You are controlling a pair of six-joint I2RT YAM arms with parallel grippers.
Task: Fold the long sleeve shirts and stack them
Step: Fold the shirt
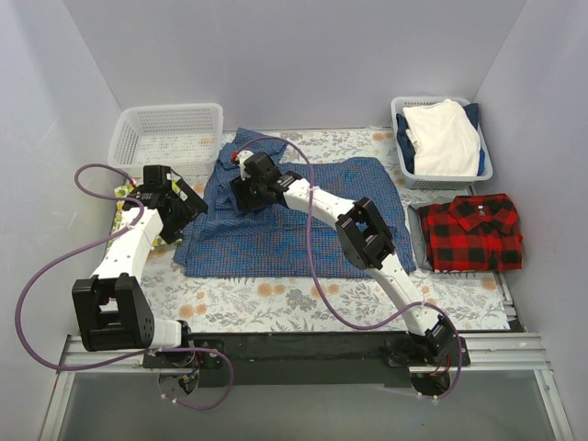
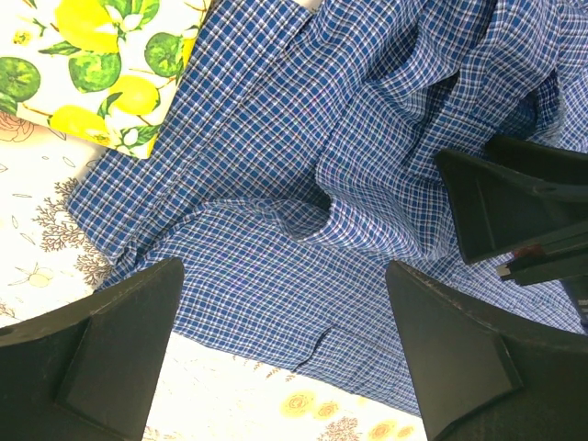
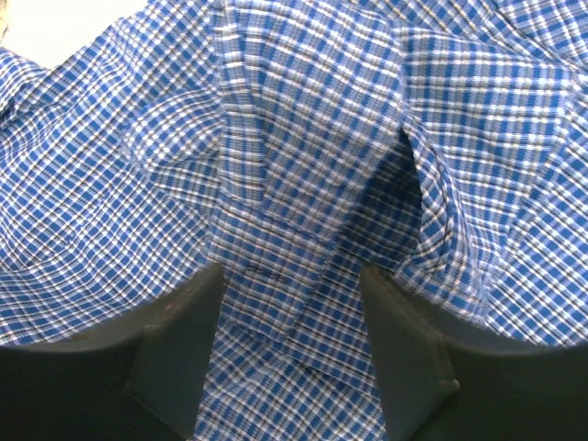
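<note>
Item count: shirts, baskets, cloths, grippers.
Long sleeve shirts: 2, namely blue check shirt and red-and-black plaid shirt. Baskets: 2, namely white basket and grey basket. White garment: 1. Lemon-print cloth: 1. Grippers: 2, namely left gripper and right gripper.
</note>
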